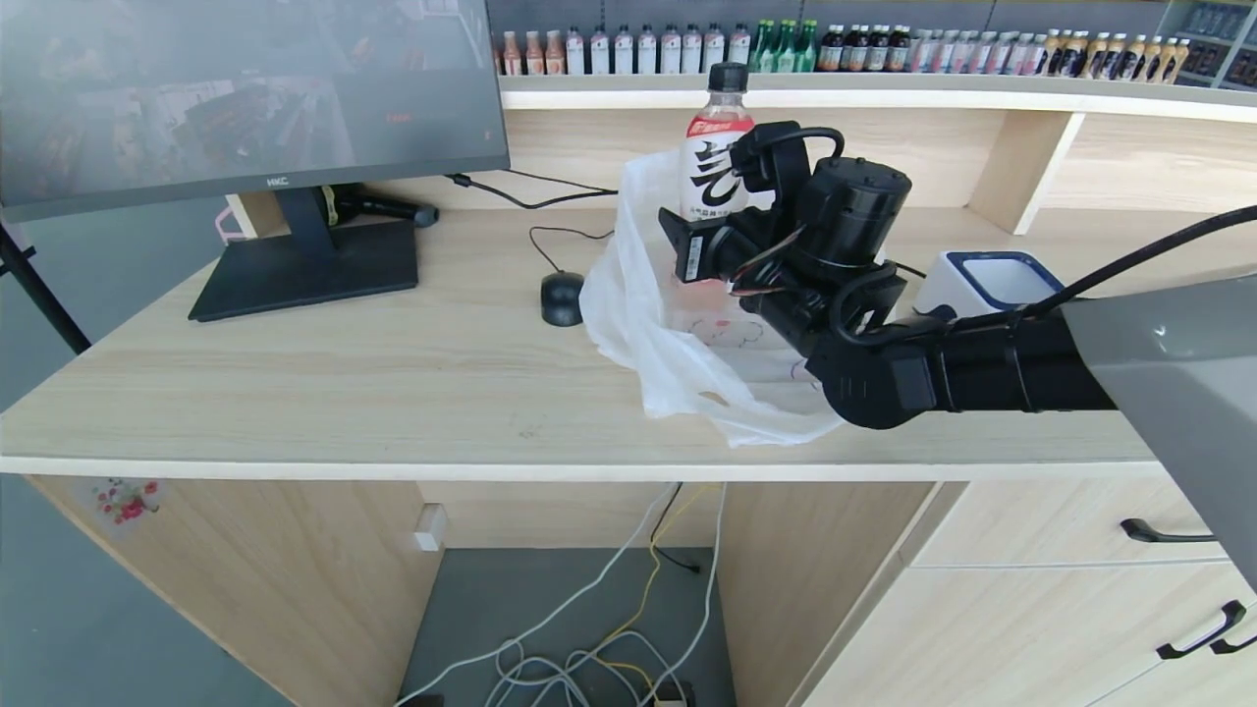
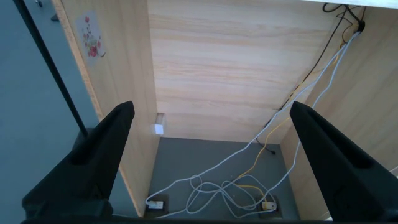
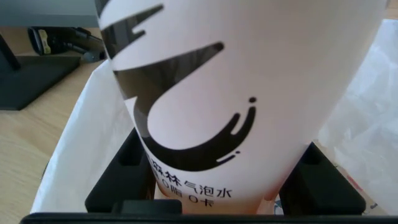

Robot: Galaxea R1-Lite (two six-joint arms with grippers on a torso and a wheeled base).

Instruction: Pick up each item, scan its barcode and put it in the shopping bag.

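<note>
Right arm stretches in from 3 o'clock over the counter (image 1: 393, 393). Right gripper (image 1: 703, 253) is clenched on the lower body of the bottle (image 1: 715, 162), one finger on each side of the label in the right wrist view. Bottle stands upright, long axis vertical, cap at 12 o'clock. Its base is hidden behind the gripper, about level with the mouth of the shopping bag (image 1: 643, 339), whose film rises on both sides. Bag opening sits at 6 o'clock from the bottle. Scanner (image 1: 992, 280) is at 3 o'clock of the bag, near it. Judgement: bagging is the step in hand, and it calls for a straight drop along the bottle's axis, then release. Left gripper (image 2: 208, 158) hangs low facing the cables (image 2: 217, 186) under the desk, jaws spread, holding nothing, so the right arm is nearer.
</note>
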